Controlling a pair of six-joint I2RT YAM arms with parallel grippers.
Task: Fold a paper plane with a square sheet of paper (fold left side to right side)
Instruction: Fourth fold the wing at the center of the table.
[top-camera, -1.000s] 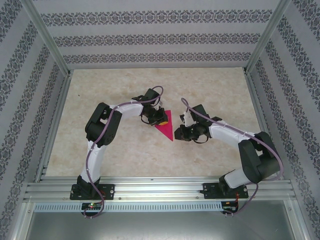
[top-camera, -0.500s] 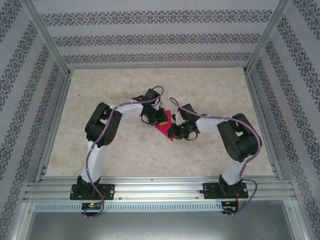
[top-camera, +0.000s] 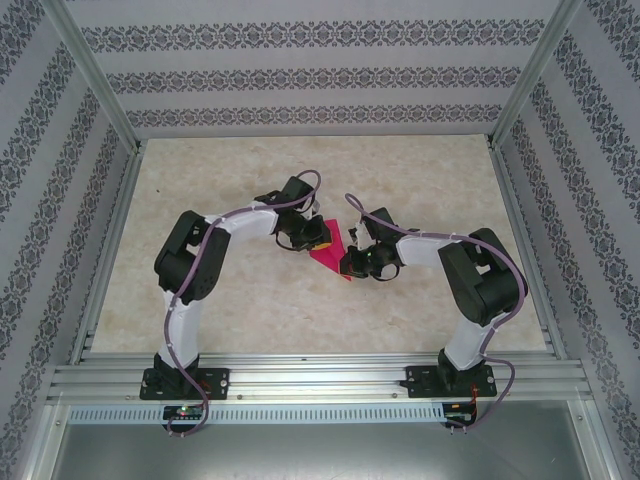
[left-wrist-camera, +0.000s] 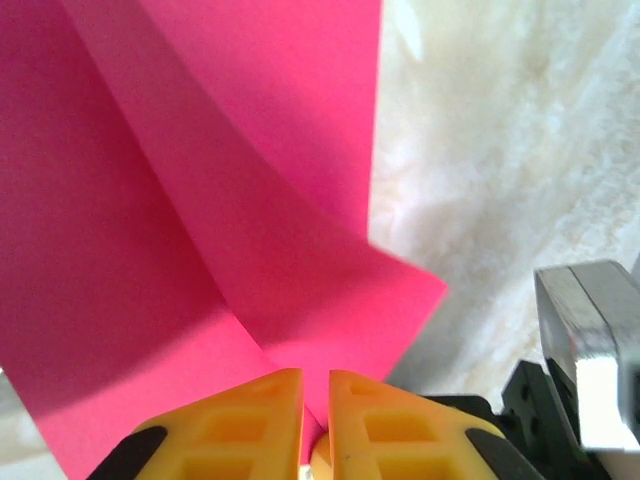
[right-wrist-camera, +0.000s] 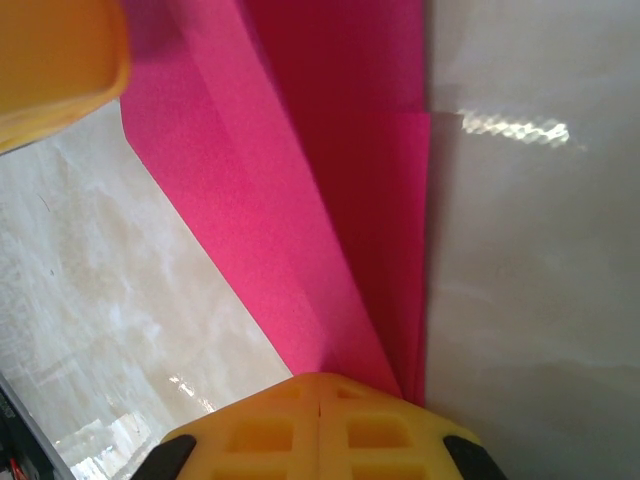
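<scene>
**Top external view.** The table (top-camera: 200, 180) has a pale, marbled beige top. It stands inside walls (top-camera: 300, 90) papered in grey bands of a small dark repeating pattern. Bare aluminium posts (top-camera: 95, 75) rise at the corners, and a ribbed aluminium rail (top-camera: 320, 378) along the near edge carries both bases. The left arm (top-camera: 190, 265) and the right arm (top-camera: 480, 280) are white with black joints, each trailed by a purple cable (top-camera: 178, 330). They bend inward and meet near the middle of the table. Between them lies the paper plane (top-camera: 328, 252), a narrow magenta-pink wedge with its point toward the near edge. The left gripper (top-camera: 318, 237) covers its left side and the right gripper (top-camera: 352, 262) is at its right edge, so much of the paper is hidden.

**Left wrist view.** The left gripper (left-wrist-camera: 315, 385) has its yellow fingers (left-wrist-camera: 255, 425) drawn to a thin slit, and they do not yet pinch the raised fold of the paper plane (left-wrist-camera: 200, 200). Its layers fan upward, casting shadow on one another. Marbled table (left-wrist-camera: 500, 150) shows to the right, beside a grey and black machine part (left-wrist-camera: 585, 360) that cannot be identified.

**Right wrist view.** The right gripper (right-wrist-camera: 318, 385) has its yellow fingers (right-wrist-camera: 250, 435) pressed together with no gap. The paper plane (right-wrist-camera: 330, 200) narrows down to them and passes under the right-hand one. Whether it is pinched cannot be told. A blurred yellow finger (right-wrist-camera: 55, 70) of the left gripper sits top left, and glossy table (right-wrist-camera: 530, 250) lies on either side.
</scene>
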